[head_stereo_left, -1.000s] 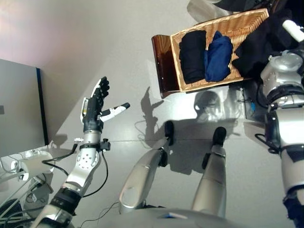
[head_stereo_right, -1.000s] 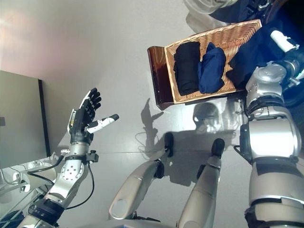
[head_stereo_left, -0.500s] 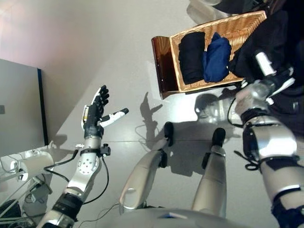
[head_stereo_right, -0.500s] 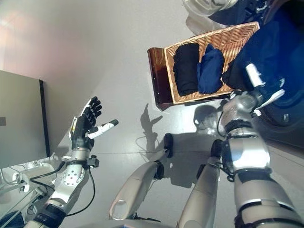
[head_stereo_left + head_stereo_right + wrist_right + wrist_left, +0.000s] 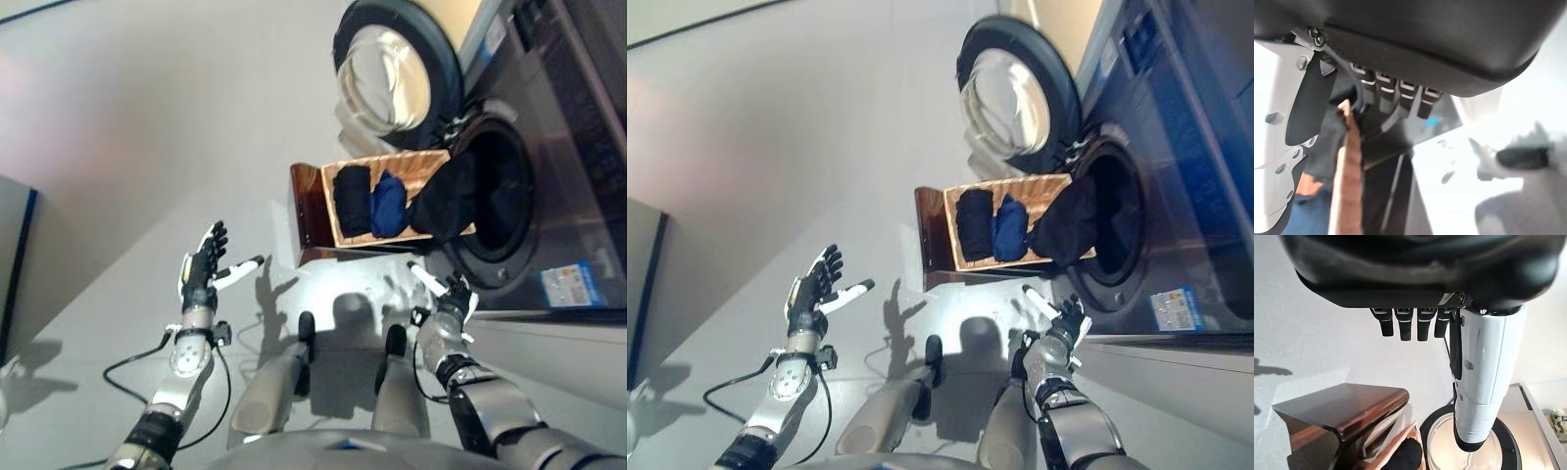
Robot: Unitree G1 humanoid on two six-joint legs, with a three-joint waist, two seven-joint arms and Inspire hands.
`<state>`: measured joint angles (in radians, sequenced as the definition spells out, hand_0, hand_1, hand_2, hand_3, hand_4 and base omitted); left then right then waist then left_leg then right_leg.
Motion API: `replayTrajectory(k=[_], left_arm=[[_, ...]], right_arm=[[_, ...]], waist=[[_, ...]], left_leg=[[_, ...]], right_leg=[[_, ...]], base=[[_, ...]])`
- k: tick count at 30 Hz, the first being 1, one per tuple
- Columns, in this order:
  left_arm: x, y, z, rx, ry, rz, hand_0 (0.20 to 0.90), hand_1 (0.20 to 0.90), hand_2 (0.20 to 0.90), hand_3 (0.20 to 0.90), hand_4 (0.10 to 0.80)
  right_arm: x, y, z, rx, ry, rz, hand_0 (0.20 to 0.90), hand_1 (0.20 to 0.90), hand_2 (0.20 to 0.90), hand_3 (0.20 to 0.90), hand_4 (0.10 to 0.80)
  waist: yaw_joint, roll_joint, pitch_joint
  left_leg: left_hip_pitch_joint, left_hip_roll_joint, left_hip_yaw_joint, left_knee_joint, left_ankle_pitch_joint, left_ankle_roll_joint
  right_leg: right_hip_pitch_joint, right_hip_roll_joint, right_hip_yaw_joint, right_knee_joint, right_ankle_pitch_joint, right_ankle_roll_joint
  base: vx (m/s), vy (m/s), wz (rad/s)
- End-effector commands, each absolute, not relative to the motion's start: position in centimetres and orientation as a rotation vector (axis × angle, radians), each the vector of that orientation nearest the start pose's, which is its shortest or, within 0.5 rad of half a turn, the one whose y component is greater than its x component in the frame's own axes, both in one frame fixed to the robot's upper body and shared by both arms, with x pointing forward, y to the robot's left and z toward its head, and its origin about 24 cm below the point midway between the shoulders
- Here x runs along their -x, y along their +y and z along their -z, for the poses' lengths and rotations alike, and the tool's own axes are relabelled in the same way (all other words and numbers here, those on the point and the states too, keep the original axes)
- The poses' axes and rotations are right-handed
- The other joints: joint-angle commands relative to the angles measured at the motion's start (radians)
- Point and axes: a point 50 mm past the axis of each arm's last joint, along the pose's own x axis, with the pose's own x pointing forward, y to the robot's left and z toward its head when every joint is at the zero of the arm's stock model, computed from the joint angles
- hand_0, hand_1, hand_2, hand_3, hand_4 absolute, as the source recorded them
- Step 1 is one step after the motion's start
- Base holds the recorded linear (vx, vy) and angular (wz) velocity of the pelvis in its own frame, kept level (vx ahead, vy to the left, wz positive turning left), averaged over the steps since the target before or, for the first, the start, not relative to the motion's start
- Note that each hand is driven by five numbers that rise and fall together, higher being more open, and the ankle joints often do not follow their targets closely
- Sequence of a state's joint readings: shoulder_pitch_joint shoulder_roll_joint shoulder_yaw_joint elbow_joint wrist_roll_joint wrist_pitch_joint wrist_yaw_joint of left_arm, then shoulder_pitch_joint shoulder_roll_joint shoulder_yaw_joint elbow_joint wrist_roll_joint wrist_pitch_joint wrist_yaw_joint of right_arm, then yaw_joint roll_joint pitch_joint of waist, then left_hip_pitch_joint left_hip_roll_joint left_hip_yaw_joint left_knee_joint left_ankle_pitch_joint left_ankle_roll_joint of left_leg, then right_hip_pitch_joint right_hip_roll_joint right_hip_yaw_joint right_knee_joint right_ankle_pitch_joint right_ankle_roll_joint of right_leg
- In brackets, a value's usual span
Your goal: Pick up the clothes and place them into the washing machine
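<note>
Since a second earlier the robot's head had swung so that the whole scene shifted, and the right arm had dropped away from the dark cloth it had been up against, ending low and near the body. Over on the left, the left hand [image 5: 200,273] hovered above the bare grey floor [image 5: 127,166], fingers straight and spread, the white-covered thumb sticking out to the right, holding nothing. Farther off and to the right sat a brown wooden stool [image 5: 308,210], and touching its right side was the wicker basket [image 5: 384,162], which lay just in front of the machine. Inside the basket were a folded black garment [image 5: 351,200] and, just beside it to the right, a folded blue garment [image 5: 387,205]. A larger dark cloth [image 5: 446,201] hung over the basket's right edge and reached up to the mouth of the drum; whether its far end was actually inside I could not tell. The washing machine [image 5: 568,157] stood at the right, its round opening dark, and its glass door [image 5: 394,67] swung wide open at the far side. Near the robot, in front of the machine, the right hand [image 5: 450,297] was raised with fingers splayed and empty, close to the basket and the clothes.
</note>
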<state>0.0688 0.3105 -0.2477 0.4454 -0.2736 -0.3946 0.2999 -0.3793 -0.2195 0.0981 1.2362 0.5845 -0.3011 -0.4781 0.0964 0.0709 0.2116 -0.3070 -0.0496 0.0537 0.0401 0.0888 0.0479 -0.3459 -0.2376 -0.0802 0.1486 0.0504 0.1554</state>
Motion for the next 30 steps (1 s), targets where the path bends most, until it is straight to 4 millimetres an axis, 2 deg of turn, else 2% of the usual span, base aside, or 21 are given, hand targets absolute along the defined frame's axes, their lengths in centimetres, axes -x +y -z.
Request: replayTrajectory(k=[1, 2, 5, 7, 9, 10, 11, 12, 14, 15, 16, 17, 21, 23, 24, 25, 26, 27, 28, 29, 30], left_arm=[[-22.1, 21.7, 1.7, -0.1, 0.038, -0.245, 0.9, 0.9, 0.9, 0.9, 0.8], [-22.1, 21.7, 1.7, -0.101, 0.038, -0.245, 0.9, 0.9, 0.9, 0.9, 0.8], [-20.9, 22.2, 4.4, -0.15, 0.179, -0.259, 0.9, 0.9, 0.9, 0.9, 0.8], [-20.2, 22.7, 5.7, -0.166, 0.256, -0.294, 0.9, 0.9, 0.9, 0.9, 0.8], [-19.9, 23.1, 6.1, -0.17, 0.283, -0.312, 0.9, 0.9, 0.9, 0.9, 0.8], [-19.2, 23.8, 7.1, -0.198, 0.34, -0.34, 0.9, 0.9, 0.9, 0.9, 0.8], [-19.2, 23.8, 7.1, -0.198, 0.34, -0.34, 0.9, 0.9, 0.9, 0.9, 0.8], [-18.7, 24.0, 7.8, -0.21, 0.383, -0.355, 0.9, 0.9, 0.9, 0.9, 0.8], [-17.5, 24.6, 9.0, -0.236, 0.456, -0.383, 0.9, 0.9, 0.9, 0.9, 0.8], [-16.8, 24.9, 9.6, -0.263, 0.504, -0.391, 0.9, 0.9, 0.9, 0.9, 0.8], [-16.4, 24.9, 10.0, -0.276, 0.529, -0.391, 0.9, 0.9, 0.9, 0.9, 0.8], [-16.3, 24.9, 10.3, -0.29, 0.55, -0.39, 0.9, 0.9, 0.9, 0.9, 0.8], [-15.7, 24.7, 11.2, -0.31, 0.613, -0.403, 0.9, 0.9, 0.9, 0.9, 0.8], [-15.6, 24.6, 11.3, -0.305, 0.62, -0.401, 0.9, 0.9, 0.9, 0.9, 0.8], [-15.7, 24.1, 11.6, -0.309, 0.63, -0.383, 0.9, 0.9, 0.9, 0.9, 0.8], [-15.7, 24.1, 11.6, -0.308, 0.629, -0.383, 0.9, 0.9, 0.9, 0.9, 0.8], [-16.3, 23.8, 11.4, -0.307, 0.61, -0.373, 0.9, 0.9, 0.9, 0.9, 0.8], [-16.4, 23.7, 11.4, -0.309, 0.612, -0.37, 0.9, 0.9, 0.9, 0.9, 0.8], [-16.4, 23.7, 11.4, -0.309, 0.612, -0.37, 0.9, 0.9, 0.9, 0.9, 0.8], [-16.4, 23.5, 11.5, -0.319, 0.614, -0.364, 0.9, 0.9, 0.9, 0.9, 0.8], [-16.1, 23.5, 11.7, -0.32, 0.626, -0.369, 0.9, 0.9, 0.9, 0.9, 0.8]], right_arm=[[-25.7, -24.7, 6.8, 0.065, 0.492, 0.669, 0.9, 0.9, 0.9, 0.9, 0.8], [-25.6, -24.7, 6.8, 0.065, 0.492, 0.669, 0.9, 0.9, 0.9, 0.9, 0.8], [-23.7, -24.5, 8.4, 0.089, 0.567, 0.653, 0.9, 0.9, 0.9, 0.9, 0.8], [-22.6, -24.2, 9.2, 0.08, 0.597, 0.636, 0.9, 0.9, 0.9, 0.9, 0.8], [-22.4, -23.8, 9.4, 0.08, 0.598, 0.611, 0.9, 0.9, 0.9, 0.9, 0.8], [-21.6, -23.5, 10.0, 0.071, 0.62, 0.594, 0.9, 0.9, 0.9, 0.9, 0.8], [-21.6, -23.5, 10.0, 0.071, 0.62, 0.594, 0.9, 0.9, 0.9, 0.9, 0.8], [-21.0, -23.3, 10.5, 0.074, 0.642, 0.583, 0.9, 0.9, 0.9, 0.9, 0.8], [-19.5, -23.6, 11.3, 0.082, 0.687, 0.594, 0.9, 0.9, 0.9, 0.9, 0.8], [-18.0, -23.8, 12.1, 0.105, 0.74, 0.584, 0.9, 0.9, 0.9, 0.9, 0.8], [-17.3, -23.8, 12.5, 0.11, 0.764, 0.579, 0.9, 0.9, 0.9, 0.9, 0.8], [-16.6, -23.7, 12.8, 0.119, 0.788, 0.571, 0.9, 0.9, 0.9, 0.9, 0.8], [-13.9, -23.5, 14.0, 0.141, 0.875, 0.557, 0.9, 0.9, 0.9, 0.9, 0.8], [-13.7, -23.5, 14.1, 0.147, 0.876, 0.553, 0.9, 0.9, 0.9, 0.9, 0.8], [-14.2, -23.3, 13.9, 0.17, 0.85, 0.526, 0.9, 0.9, 0.9, 0.9, 0.8], [-14.2, -23.3, 13.9, 0.171, 0.849, 0.526, 0.9, 0.9, 0.9, 0.9, 0.8], [-14.8, -23.2, 13.6, 0.163, 0.824, 0.53, 0.9, 0.9, 0.9, 0.9, 0.8], [-15.4, -22.9, 13.4, 0.168, 0.804, 0.511, 0.9, 0.9, 0.9, 0.9, 0.8], [-15.4, -22.9, 13.4, 0.168, 0.804, 0.511, 0.9, 0.9, 0.9, 0.9, 0.8], [-16.6, -22.6, 12.8, 0.176, 0.759, 0.495, 0.9, 0.9, 0.9, 0.9, 0.8], [-17.3, -22.4, 12.5, 0.182, 0.739, 0.485, 0.9, 0.9, 0.9, 0.9, 0.8]], waist=[[0.025, -0.029, -0.063], [0.024, -0.029, -0.062], [0.007, -0.049, -0.087], [-0.008, -0.05, -0.079], [-0.018, -0.048, -0.076], [-0.035, -0.05, -0.064], [-0.035, -0.05, -0.061], [-0.041, -0.056, -0.064], [-0.047, -0.072, -0.087], [-0.056, -0.091, -0.112], [-0.064, -0.098, -0.123], [-0.078, -0.105, -0.133], [-0.085, -0.121, -0.184], [-0.091, -0.123, -0.19], [-0.099, -0.134, -0.178], [-0.101, -0.132, -0.178], [-0.091, -0.147, -0.145], [-0.085, -0.153, -0.138], [-0.086, -0.151, -0.138], [-0.07, -0.157, -0.135], [-0.066, -0.159, -0.145]], left_leg=[[0.016, -0.001, -0.025, 0.027, -0.052, -0.069], [0.018, -0.002, -0.025, 0.026, -0.052, -0.069], [0.092, -0.011, -0.034, 0.039, -0.089, -0.051], [0.138, -0.014, -0.034, 0.051, -0.109, -0.024], [0.157, -0.006, -0.027, 0.052, -0.113, -0.015], [0.194, 0.003, -0.028, 0.059, -0.121, -0.01], [0.198, 0.003, -0.028, 0.059, -0.122, -0.01], [0.22, 0.004, -0.026, 0.055, -0.129, -0.014], [0.259, 0.002, -0.027, 0.028, -0.134, -0.025], [0.293, 0.004, -0.037, 0.011, -0.145, -0.037], [0.305, 0.006, -0.045, 0.007, -0.147, -0.041], [0.313, 0.01, -0.053, 0.001, -0.148, -0.043], [0.34, 0.041, -0.061, -0.031, -0.142, -0.068], [0.331, 0.047, -0.066, -0.006, -0.152, -0.075], [0.272, 0.051, -0.06, 0.17, -0.123, -0.096], [0.265, 0.053, -0.063, 0.182, -0.129, -0.097], [0.17, 0.03, -0.086, 0.388, -0.064, -0.105], [0.135, 0.017, -0.099, 0.445, -0.056, -0.098], [0.133, 0.018, -0.1, 0.449, -0.058, -0.098], [0.078, 0.031, -0.114, 0.441, -0.031, -0.089], [0.061, 0.056, -0.119, 0.362, -0.034, -0.086]], right_leg=[[0.128, -0.011, -0.038, -0.095, 0.046, -0.007], [0.131, -0.012, -0.039, -0.097, 0.046, -0.007], [0.166, -0.012, -0.037, -0.027, 0.03, -0.003], [0.149, -0.004, -0.018, 0.149, 0.043, -0.003], [0.133, 0.011, -0.011, 0.215, 0.05, -0.006], [0.109, 0.051, -0.009, 0.264, 0.033, -0.014], [0.112, 0.051, -0.009, 0.266, 0.031, -0.014], [0.111, 0.071, -0.019, 0.222, 0.005, -0.021], [0.124, 0.085, -0.049, 0.079, 0.002, -0.034], [0.128, 0.086, -0.041, -0.057, 0.039, -0.029], [0.151, 0.099, -0.007, -0.082, 0.047, -0.028], [0.157, 0.125, 0.062, -0.09, 0.051, -0.031], [0.217, 0.149, 0.062, -0.128, 0.047, -0.041], [0.233, 0.157, 0.06, -0.136, 0.042, -0.047], [0.264, 0.167, 0.06, -0.145, 0.031, -0.072], [0.263, 0.169, 0.057, -0.145, 0.031, -0.073], [0.289, 0.163, 0.058, -0.151, 0.037, -0.1], [0.301, 0.168, 0.064, -0.161, 0.035, -0.11], [0.301, 0.169, 0.063, -0.161, 0.036, -0.11], [0.313, 0.168, 0.077, -0.172, 0.029, -0.116], [0.314, 0.167, 0.085, -0.179, 0.025, -0.108]], base=[[0.113, 0.014, -0.01], [0.109, 0.039, 0.01], [0.132, 0.065, 0.06], [0.091, 0.095, 0.01], [0.059, 0.074, 0.06], [0.053, 0.036, -0.02], [0.105, 0.028, -0.13], [0.098, -0.028, -0.21], [0.249, -0.113, -0.17], [0.329, -0.176, 0.01], [0.306, -0.173, 0.16], [0.174, -0.125, 0.31], [0.138, -0.126, 0.38], [0.109, -0.175, 0.25], [0.057, -0.184, 0.23], [-0.035, -0.216, 0.16], [-0.058, -0.122, 0.24], [-0.057, -0.12, 0.42], [0.005, -0.045, 0.19], [0.071, 0.006, -0.21], [0.079, 0.004, -0.51]])
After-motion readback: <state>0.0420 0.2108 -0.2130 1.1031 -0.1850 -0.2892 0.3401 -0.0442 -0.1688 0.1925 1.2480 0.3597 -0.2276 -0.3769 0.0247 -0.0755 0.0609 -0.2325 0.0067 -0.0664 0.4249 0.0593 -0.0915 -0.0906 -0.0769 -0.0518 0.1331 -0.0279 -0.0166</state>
